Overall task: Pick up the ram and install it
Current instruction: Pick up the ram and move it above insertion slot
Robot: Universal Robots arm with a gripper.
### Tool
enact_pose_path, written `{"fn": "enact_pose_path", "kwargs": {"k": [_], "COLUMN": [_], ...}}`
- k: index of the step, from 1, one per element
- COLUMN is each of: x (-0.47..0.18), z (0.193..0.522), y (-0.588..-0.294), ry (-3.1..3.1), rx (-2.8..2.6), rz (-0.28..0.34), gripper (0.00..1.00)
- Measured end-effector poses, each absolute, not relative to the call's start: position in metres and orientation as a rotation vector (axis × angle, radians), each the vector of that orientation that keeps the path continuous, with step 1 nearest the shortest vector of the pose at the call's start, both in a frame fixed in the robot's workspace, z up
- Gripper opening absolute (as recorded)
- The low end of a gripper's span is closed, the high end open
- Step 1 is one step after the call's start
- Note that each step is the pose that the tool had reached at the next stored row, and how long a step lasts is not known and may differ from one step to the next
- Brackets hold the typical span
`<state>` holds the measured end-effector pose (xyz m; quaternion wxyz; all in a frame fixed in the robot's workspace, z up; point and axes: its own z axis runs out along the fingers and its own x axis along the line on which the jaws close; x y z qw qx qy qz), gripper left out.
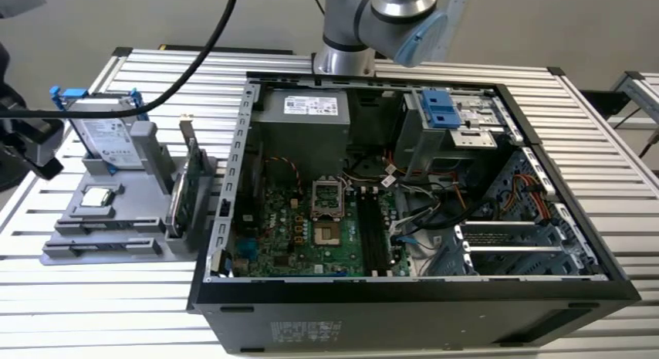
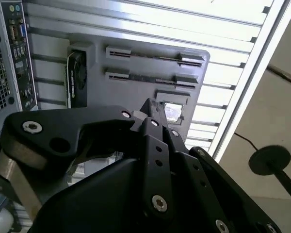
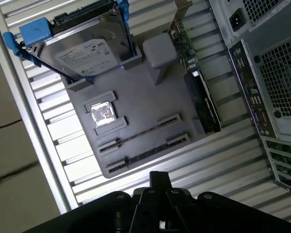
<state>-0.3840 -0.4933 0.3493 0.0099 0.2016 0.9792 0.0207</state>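
The ribbed aluminium bench (image 1: 82, 297) carries a matte grey plastic holder (image 1: 108, 247) near its edge at the exterior view's left. A silver hard drive (image 1: 103, 139) in a blue frame leans at the holder's back. A small shiny square chip (image 1: 98, 195) lies flat at its middle. The ram (image 3: 148, 153) (a thin dark strip, seen edge-on) stands in a long slot near the holder's front edge. A green card (image 1: 190, 181) stands upright along the holder's right edge. Further right lies the open black steel computer case (image 1: 412, 328), with the arm's (image 1: 397, 19) rounded silver-and-blue joint behind it. In the first wrist view the black, bolted gripper (image 3: 157, 180) hangs over bare bench slats just beside the holder, apart from the ram. It is clenched.
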Motion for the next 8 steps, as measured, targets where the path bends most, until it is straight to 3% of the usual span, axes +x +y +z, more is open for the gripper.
{"fn": "enact_pose_path", "kwargs": {"k": [8], "x": [-0.3844], "z": [0.3443], "y": [-0.4933], "ry": [3.021], "rx": [0.776], "rz": [0.063], "gripper": [0.0]}}
